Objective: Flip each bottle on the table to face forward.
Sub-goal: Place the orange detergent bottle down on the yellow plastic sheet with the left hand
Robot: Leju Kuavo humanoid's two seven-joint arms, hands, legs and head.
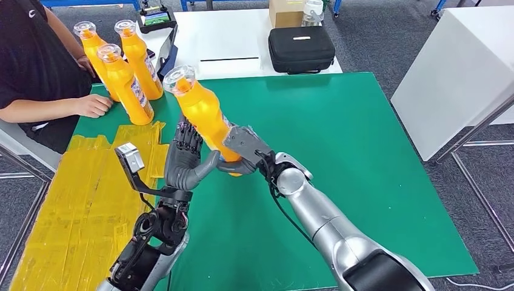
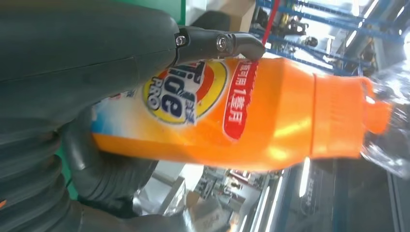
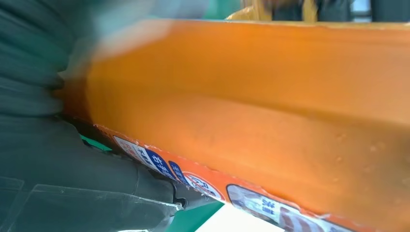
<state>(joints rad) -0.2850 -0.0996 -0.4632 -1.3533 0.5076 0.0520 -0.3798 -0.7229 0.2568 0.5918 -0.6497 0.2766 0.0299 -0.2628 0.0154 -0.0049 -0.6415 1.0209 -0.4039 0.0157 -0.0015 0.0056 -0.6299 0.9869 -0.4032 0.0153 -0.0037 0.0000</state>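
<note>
An orange bottle (image 1: 203, 112) with a clear cap is tilted in the air over the green mat (image 1: 376, 157), cap toward the far left. My right hand (image 1: 242, 148) grips its lower body (image 3: 251, 111). My left hand (image 1: 185, 159) stands beside it with fingers upright and apart, and the bottle lies between its thumb (image 1: 206, 167) and fingers. The left wrist view shows the label side (image 2: 193, 96) close against that hand, a finger (image 2: 217, 43) along its edge. Three more orange bottles (image 1: 124, 85) (image 1: 138, 57) (image 1: 91, 48) stand upright at the mat's far left corner.
A person sits at the left with a hand (image 1: 92, 105) on the mat near the standing bottles. Yellow sheets (image 1: 85, 206) cover the left strip of the table. A black case (image 1: 301, 48) and a cardboard box (image 1: 286, 12) lie on the white table behind.
</note>
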